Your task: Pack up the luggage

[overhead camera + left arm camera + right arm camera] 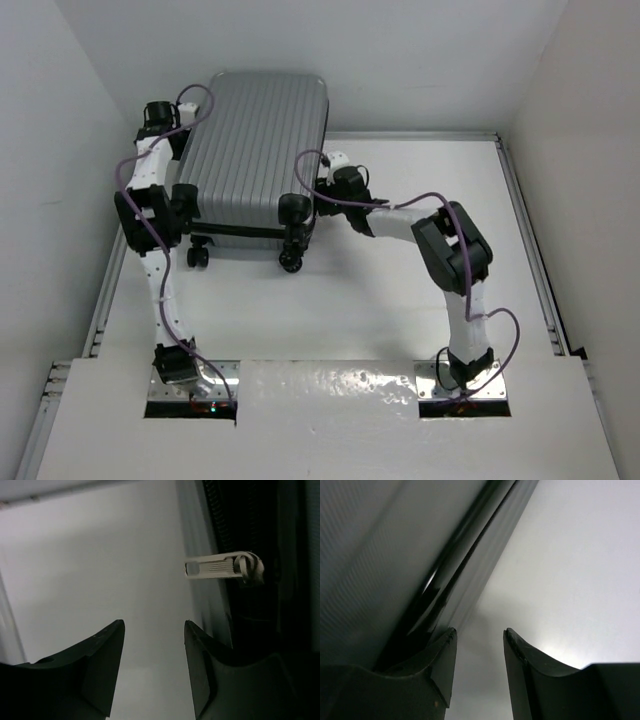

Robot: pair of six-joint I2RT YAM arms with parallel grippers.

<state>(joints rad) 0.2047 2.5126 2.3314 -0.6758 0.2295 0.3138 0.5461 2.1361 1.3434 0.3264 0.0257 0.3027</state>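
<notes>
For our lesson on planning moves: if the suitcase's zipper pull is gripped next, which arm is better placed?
Left, probably: the left end effector stands open with the zipper pull just ahead on the luggage. The right end effector faces only a bare seam.

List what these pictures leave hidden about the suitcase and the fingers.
- Inside of the suitcase: in the top view, its closed shell covers everything inside.
- How far the zipper runs: the left wrist view shows only the zipper pull, and the frame edge cuts off the track.
- Whether the right fingers touch the suitcase: in the right wrist view one finger overlaps the suitcase, hiding any gap between them.
</notes>
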